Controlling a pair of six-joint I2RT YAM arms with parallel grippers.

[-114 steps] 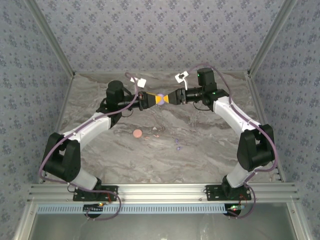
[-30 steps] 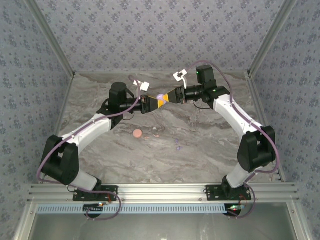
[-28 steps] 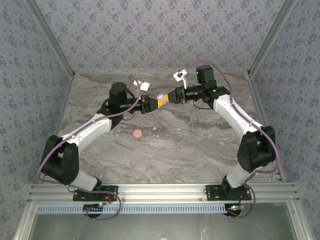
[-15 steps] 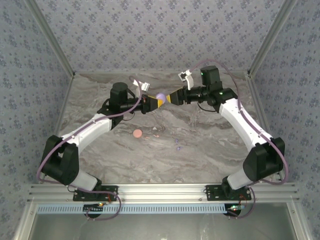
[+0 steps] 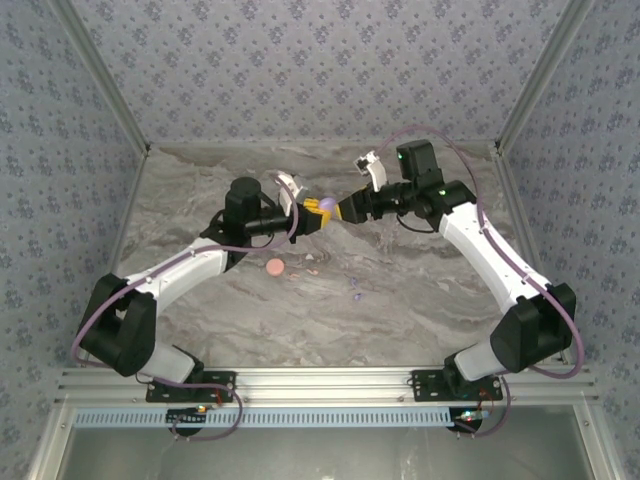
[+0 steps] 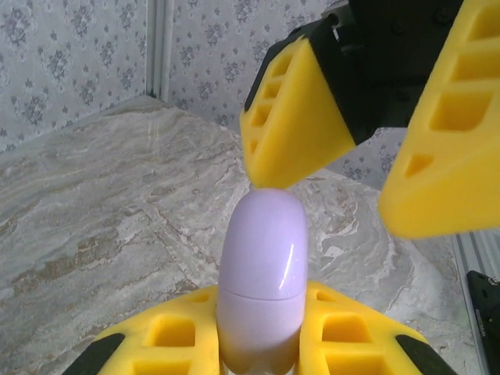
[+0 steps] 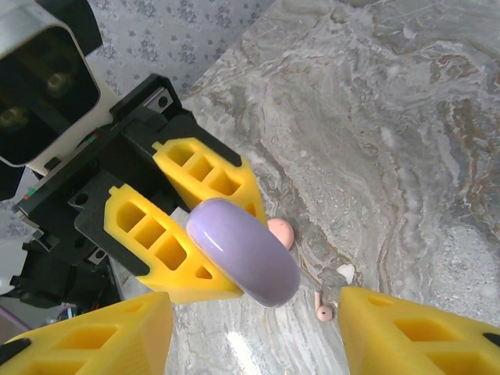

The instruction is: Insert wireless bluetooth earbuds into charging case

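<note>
**Case Clamped in Left Jaws, Right Jaws Spread Open**

Gripping the lavender charging case [image 6: 262,273] with the left jaws, closed tight on its lower half. Leaving the rounded top sticking out past the yellow left fingertips [image 6: 336,332], with a thin seam running across just above them. Held up off the counter [image 5: 430,310], tip aimed straight at the right jaws.

Standing open on the right side, yellow pads [image 6: 297,117] spread wide and holding nothing. Bringing one pad right up to the case's rounded tip, the other well off to the side; cannot tell whether the nearer pad touches.

From the right wrist, looking onto the case [image 7: 242,250] pinched between the two left fingers [image 7: 207,176], ahead of the gap between the right jaws.

Lying loose on the counter below both sets of jaws: the wireless bluetooth earbuds [image 5: 312,268], tiny pale pink bits beneath the case, plus tiny purple bits [image 5: 356,290] nearer the right jaws' side. One pink bit [image 7: 322,311] plainly apart from everything else.

Resting flat just beside the pink bits, beneath the left jaws: a salmon-pink disc [image 5: 275,267].
</note>
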